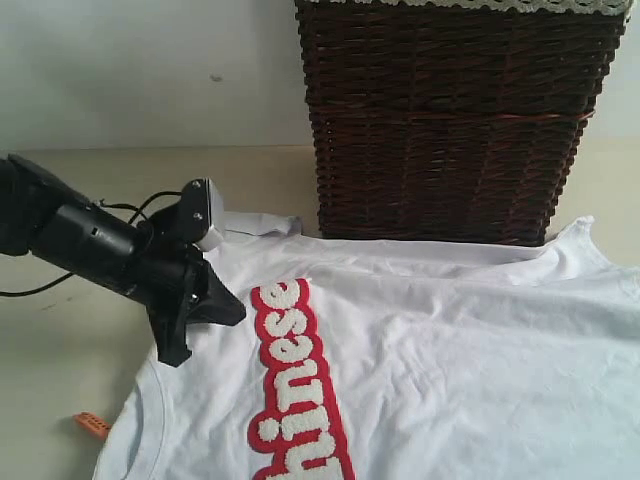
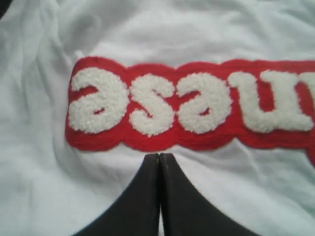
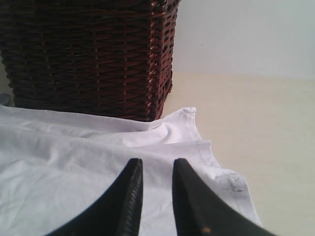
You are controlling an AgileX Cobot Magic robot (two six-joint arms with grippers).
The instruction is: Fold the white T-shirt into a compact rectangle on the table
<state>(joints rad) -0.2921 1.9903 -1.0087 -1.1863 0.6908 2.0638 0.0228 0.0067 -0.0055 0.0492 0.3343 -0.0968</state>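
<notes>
Exterior view: the white T-shirt (image 1: 450, 350) is spread unfolded, chest side up, on the table (image 1: 60, 380). Its far edge lies at the foot of the dark wicker basket (image 1: 450, 120). The neckline is turned toward the left side of this view. The fuzzy white lettering with red outline (image 1: 295, 390) runs across the cloth, and shallow wrinkles are noted over the body. A small orange tag (image 1: 91, 424) lies on the bare table, just beside the collar edge.

Left gripper (image 1: 225, 308): the jaws are pressed together and nothing is seen clamped between them. In the left wrist view the closed tips (image 2: 158, 156) are placed over plain cloth just beside the lettering (image 2: 187, 105). Contact with the shirt (image 2: 197, 29) cannot be judged.

Right gripper (image 3: 156, 164): seen in the right wrist view only. The jaws are parted by a narrow gap and nothing is gripped. It is positioned above the shirt (image 3: 59, 162), near a corner of the cloth that lies by the basket (image 3: 88, 54). Dark specks are noted along that edge. Bare table (image 3: 266, 137) lies beyond it.
</notes>
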